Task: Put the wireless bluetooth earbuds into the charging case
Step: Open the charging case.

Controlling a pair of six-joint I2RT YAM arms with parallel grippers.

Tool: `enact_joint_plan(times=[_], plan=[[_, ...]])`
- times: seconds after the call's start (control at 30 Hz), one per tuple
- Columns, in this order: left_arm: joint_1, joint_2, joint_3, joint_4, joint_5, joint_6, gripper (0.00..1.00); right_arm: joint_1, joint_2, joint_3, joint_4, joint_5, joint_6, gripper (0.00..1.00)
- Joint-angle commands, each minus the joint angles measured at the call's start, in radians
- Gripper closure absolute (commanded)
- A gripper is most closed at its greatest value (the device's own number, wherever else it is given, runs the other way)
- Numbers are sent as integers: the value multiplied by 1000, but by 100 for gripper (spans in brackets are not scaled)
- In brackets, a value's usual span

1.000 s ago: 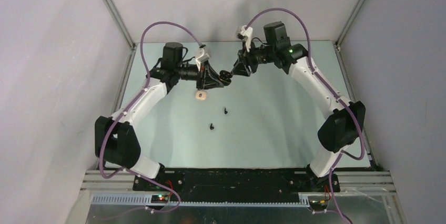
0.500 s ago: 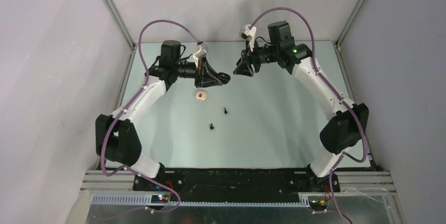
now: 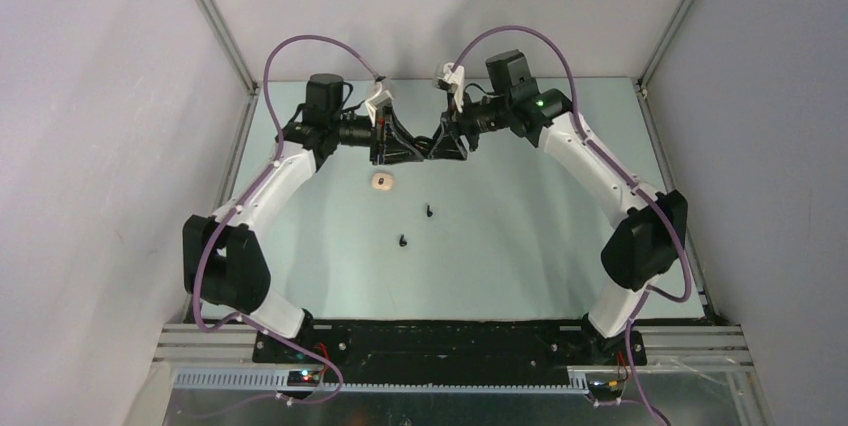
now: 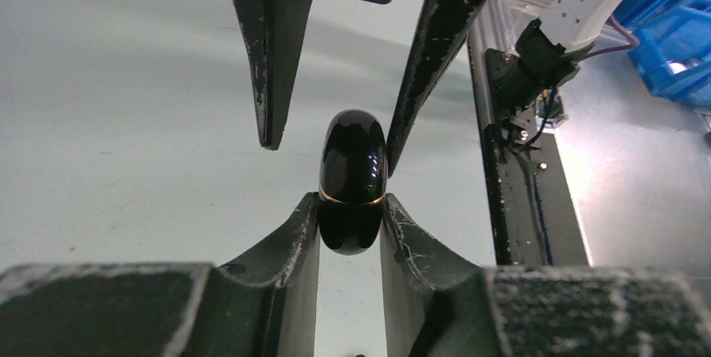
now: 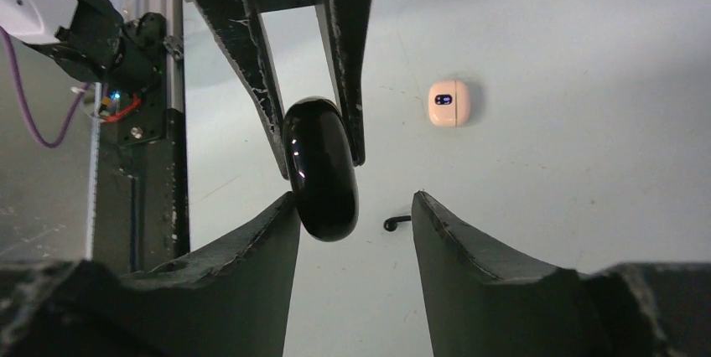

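A glossy black charging case point(image 4: 353, 181) with a thin gold seam is held above the table, my left gripper point(image 4: 352, 206) shut on its sides. My right gripper point(image 5: 356, 206) faces it from the right, open, with its fingers on either side of the same case point(image 5: 321, 168). The case rests against one right finger and stands apart from the other. In the top view the two grippers meet tip to tip point(image 3: 431, 149). Two black earbuds point(image 3: 429, 212) point(image 3: 402, 241) lie on the table below; one earbud point(image 5: 397, 222) shows between the right fingers.
A cream-white pebble-like case point(image 3: 381, 182) lies on the pale green table point(image 3: 520, 236) just below the left gripper, also seen in the right wrist view point(image 5: 449, 103). Grey enclosure walls and aluminium frame posts point(image 3: 215, 26) bound the table.
My right gripper pulled back to the right, then returned leftward with wider jaws, and now straddles the black case. The left gripper kept its grip and barely moved.
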Motion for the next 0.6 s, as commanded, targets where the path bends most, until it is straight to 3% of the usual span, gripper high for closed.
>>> enact_joint_plan(times=[0.0,0.57], plan=[[3,-8,34,17,36,-3,100,-28,32,63,39,1,40,46],[-3,14,45,18,52,-6,100,-73,54,104,108,-70,154,46]])
